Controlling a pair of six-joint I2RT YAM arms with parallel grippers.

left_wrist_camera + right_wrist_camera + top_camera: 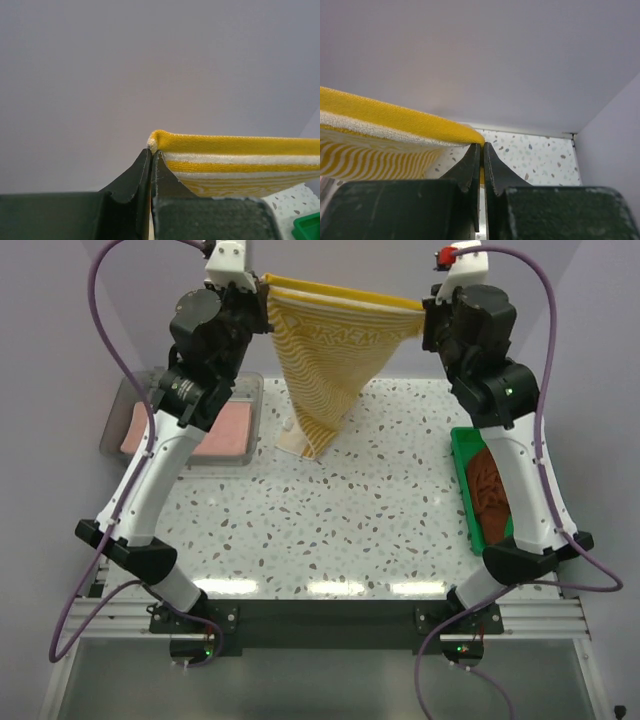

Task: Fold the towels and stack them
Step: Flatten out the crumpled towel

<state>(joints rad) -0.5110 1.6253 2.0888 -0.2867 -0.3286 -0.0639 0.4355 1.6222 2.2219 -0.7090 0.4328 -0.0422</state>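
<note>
Yellow towel (pixel 325 370) hangs unfolded at top centre, left gripper (pixel 262 285) and right gripper (pixel 426 310) each clamped on a corner; folding and stacking apparently already begun.

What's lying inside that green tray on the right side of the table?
A rust-brown towel lies inside the green tray, bunched lengthwise. The right arm crosses above the tray's near end, so whatever lies there, or beneath the towel, cannot be seen.

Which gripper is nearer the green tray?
Right. The right gripper pinches one yellow towel corner, raised just beyond the green tray; the left gripper holds the other corner, over by the clear bin.
</note>
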